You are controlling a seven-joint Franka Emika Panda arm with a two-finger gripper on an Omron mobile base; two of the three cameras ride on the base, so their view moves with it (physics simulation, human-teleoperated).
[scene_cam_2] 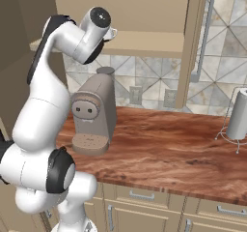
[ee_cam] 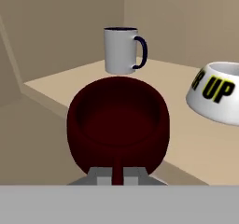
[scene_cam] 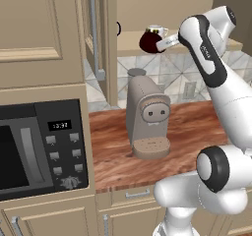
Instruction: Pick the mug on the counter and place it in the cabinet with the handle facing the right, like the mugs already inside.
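The dark maroon mug (scene_cam: 149,41) (ee_cam: 119,122) is up at the front edge of the cabinet's tan shelf (scene_cam: 129,44) (ee_cam: 196,141). My gripper (scene_cam: 159,44) (ee_cam: 118,175) is shut on its thin handle (ee_cam: 118,166), which points back toward the hand. The mug's open mouth faces the hand camera. Whether it rests on the shelf I cannot tell. Deeper on the shelf stand a grey-white mug with a dark loop handle (ee_cam: 123,50) on its right and a white mug with yellow-green and dark lettering (ee_cam: 215,93). The wood-grain counter (scene_cam: 192,127) (scene_cam_2: 169,141) lies below.
A beige coffee machine (scene_cam: 146,119) (scene_cam_2: 94,112) stands on the counter under the shelf. The open cabinet door with its grey bar handle (scene_cam: 96,33) (scene_cam_2: 205,33) juts out beside it. A black microwave (scene_cam: 42,146) sits left, a paper towel roll (scene_cam_2: 239,115) far right.
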